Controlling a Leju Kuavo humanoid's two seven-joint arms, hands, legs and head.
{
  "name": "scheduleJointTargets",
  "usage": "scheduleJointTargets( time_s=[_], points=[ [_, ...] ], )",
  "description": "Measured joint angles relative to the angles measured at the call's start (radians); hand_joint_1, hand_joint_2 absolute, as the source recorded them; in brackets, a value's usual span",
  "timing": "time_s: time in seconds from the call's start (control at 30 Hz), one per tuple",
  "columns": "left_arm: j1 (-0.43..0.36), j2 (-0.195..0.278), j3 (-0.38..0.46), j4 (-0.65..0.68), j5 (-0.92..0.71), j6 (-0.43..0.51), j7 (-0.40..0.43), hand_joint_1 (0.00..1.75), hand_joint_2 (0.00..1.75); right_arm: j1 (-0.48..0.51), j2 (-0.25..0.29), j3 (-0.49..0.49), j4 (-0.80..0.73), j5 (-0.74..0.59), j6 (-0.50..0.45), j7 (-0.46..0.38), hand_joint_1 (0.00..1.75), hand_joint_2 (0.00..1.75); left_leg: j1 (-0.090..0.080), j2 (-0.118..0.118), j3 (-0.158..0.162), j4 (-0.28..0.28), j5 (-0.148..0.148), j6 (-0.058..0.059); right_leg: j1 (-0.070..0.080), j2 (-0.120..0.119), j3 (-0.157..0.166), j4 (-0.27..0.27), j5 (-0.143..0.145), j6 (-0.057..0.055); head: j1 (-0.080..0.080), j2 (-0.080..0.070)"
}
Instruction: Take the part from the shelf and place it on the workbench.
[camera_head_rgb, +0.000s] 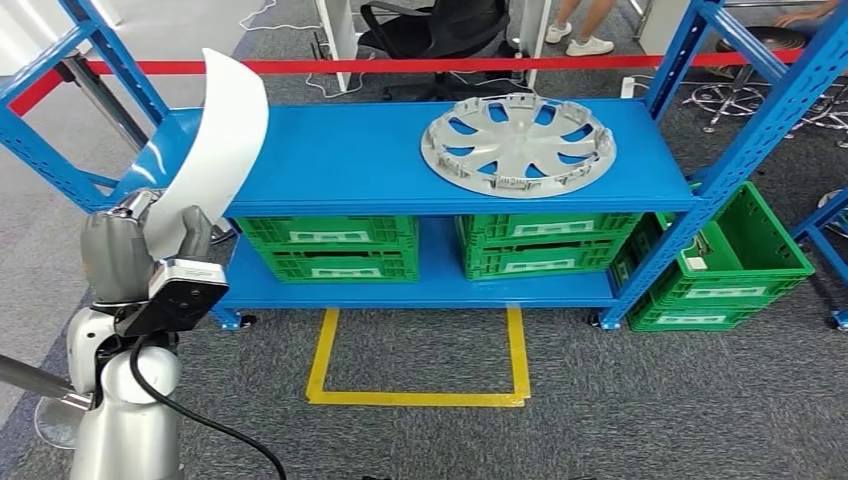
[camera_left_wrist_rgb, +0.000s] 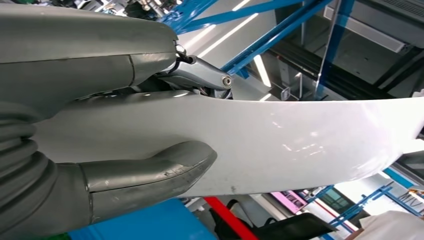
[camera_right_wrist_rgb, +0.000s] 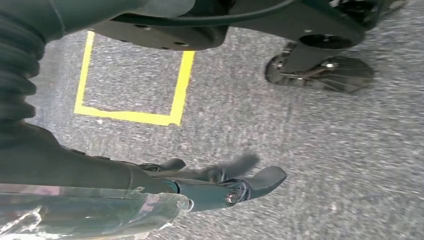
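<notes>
Left robot hand (camera_head_rgb: 140, 250) grips white part (camera_head_rgb: 215, 150) upright, raised.

Hubcap (camera_head_rgb: 517, 143) blocks shelf (camera_head_rgb: 330, 160) right; left part open.

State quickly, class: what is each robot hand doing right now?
Left robot hand: holding the white curved part.
Right robot hand: hanging over the carpet, fingers apart, holding nothing.
</notes>
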Motion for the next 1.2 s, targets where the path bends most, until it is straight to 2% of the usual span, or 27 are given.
scheduleJointTargets(
  time_s=[0.03, 0.07, 0.1, 0.17, 0.2, 0.23, 0.27, 0.37, 0.4, 0.53, 0.63, 0.87, 1.2],
  points=[
    [0.0, 0.0, 0.0, 0.0, 0.0, 0.0, 0.0, 1.75, 1.75, 0.001, 0.0, 0.0, 0.0, 0.0, 0.0, 0.0, 0.0, 1.75, 0.0, 0.0, -0.005, 0.031, -0.007, -0.001, 0.0, 0.0, -0.01, 0.0, 0.007, 0.001, 0.0, 0.0],
    [0.0, 0.0, 0.0, 0.0, 0.0, 0.0, 0.0, 1.75, 1.75, 0.002, 0.0, 0.0, 0.0, 0.0, 0.0, 0.0, 0.0, 1.75, 0.0, 0.0, 0.009, 0.025, 0.004, -0.001, 0.0, 0.0, -0.018, 0.001, 0.013, 0.002, 0.0, 0.0],
    [0.0, 0.0, 0.0, 0.0, 0.0, 0.0, 0.0, 1.75, 1.75, 0.003, 0.0, 0.0, 0.0, -0.001, 0.0, 0.0, 0.0, 1.75, 0.0, 0.0, 0.045, -0.021, 0.03, 0.0, 0.0, 0.001, -0.025, 0.001, 0.018, 0.004, 0.0, 0.0],
    [0.0, 0.0, -0.001, 0.0, 0.0, 0.0, 0.0, 1.75, 1.75, 0.003, 0.0, 0.0, 0.0, -0.001, 0.0, 0.0, 0.0, 1.75, -0.001, 0.0, 0.142, -0.165, 0.075, 0.006, 0.001, 0.003, -0.034, 0.002, 0.027, 0.011, 0.0, 0.0],
    [0.0, 0.0, -0.002, 0.0, 0.0, 0.0, 0.0, 1.75, 1.75, 0.002, 0.0, 0.0, 0.0, -0.001, 0.0, 0.0, 0.0, 1.75, -0.002, -0.001, 0.178, -0.223, 0.084, 0.01, 0.002, 0.004, -0.037, 0.003, 0.031, 0.016, 0.0, 0.0],
    [0.0, -0.001, -0.002, 0.0, 0.0, 0.0, 0.0, 1.75, 1.75, 0.002, 0.0, 0.0, 0.0, -0.001, 0.0, 0.0, 0.0, 1.75, -0.002, -0.002, 0.196, -0.258, 0.085, 0.014, 0.004, 0.004, -0.041, 0.004, 0.034, 0.021, 0.0, 0.0],
    [0.0, -0.001, -0.003, 0.0, 0.001, 0.0, 0.0, 1.75, 1.75, 0.002, 0.0, 0.0, 0.0, -0.002, 0.0, 0.0, 0.0, 1.75, -0.002, -0.003, 0.199, -0.271, 0.082, 0.018, 0.007, 0.004, -0.046, 0.005, 0.036, 0.017, 0.0, 0.0],
    [0.001, -0.002, -0.003, 0.0, 0.001, -0.001, 0.0, 1.75, 1.75, 0.003, 0.0, 0.0, 0.0, -0.002, 0.001, 0.0, 0.0, 1.75, -0.004, -0.004, 0.191, -0.275, 0.087, 0.028, 0.008, 0.004, -0.05, 0.003, 0.045, -0.007, 0.002, 0.0],
    [0.001, -0.002, -0.003, 0.0, 0.0, -0.001, 0.0, 1.75, 1.75, 0.003, 0.0, 0.0, 0.0, -0.002, 0.001, 0.0, 0.0, 1.75, -0.005, -0.004, 0.19, -0.275, 0.089, 0.032, 0.008, 0.003, -0.05, 0.0, 0.05, -0.006, 0.002, 0.0],
    [0.001, -0.002, -0.003, 0.0, -0.005, -0.002, 0.002, 1.75, 1.75, 0.003, 0.0, 0.0, 0.0, -0.008, 0.003, 0.002, 0.0, 1.75, -0.008, -0.003, 0.181, -0.274, 0.096, 0.043, 0.005, 0.004, -0.05, -0.016, 0.068, 0.019, 0.001, 0.0],
    [0.002, -0.002, -0.004, 0.0, -0.016, -0.001, 0.011, 1.75, 1.75, 0.003, 0.0, -0.001, 0.0, -0.015, 0.006, 0.003, 0.0, 1.75, -0.008, -0.003, 0.177, -0.273, 0.099, 0.046, 0.004, 0.004, -0.052, -0.02, 0.073, 0.028, 0.001, 0.0],
    [0.007, -0.002, -0.002, 0.004, -0.001, -0.016, 0.033, 1.75, 1.75, 0.003, 0.0, -0.002, 0.0, -0.019, 0.007, 0.003, 0.0, 1.75, -0.008, -0.003, 0.17, -0.272, 0.104, 0.045, 0.004, 0.004, -0.06, -0.019, 0.076, 0.033, 0.001, 0.0],
    [0.012, -0.004, 0.009, 0.027, 0.049, -0.04, 0.061, 1.75, 1.75, 0.002, 0.0, -0.009, -0.001, -0.018, 0.004, -0.01, 0.0, 1.75, -0.007, -0.003, 0.165, -0.272, 0.109, 0.04, 0.004, 0.004, -0.067, -0.016, 0.079, 0.031, 0.001, 0.0]
  ],
)
